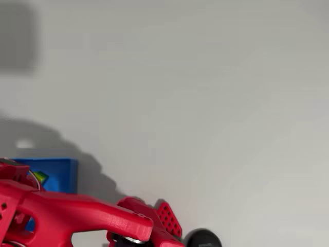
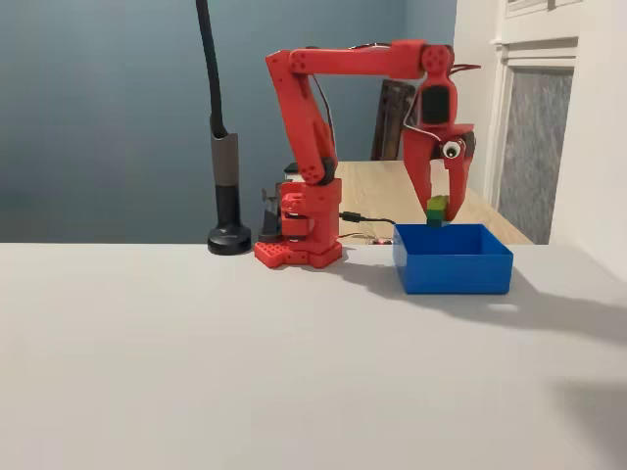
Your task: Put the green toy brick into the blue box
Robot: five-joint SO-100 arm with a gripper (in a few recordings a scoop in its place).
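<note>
Bare white tabletop (image 2: 245, 362) fills the foreground of the fixed view. Behind it, blue box (image 2: 453, 258) to the right of the red arm's base (image 2: 299, 235). Fingers (image 2: 438, 213) clenched on the green toy brick (image 2: 437, 210), held just above the box's rear rim. Overhead view: brick (image 1: 40, 178) over the box (image 1: 60, 174), the arm partly covering both.
</note>
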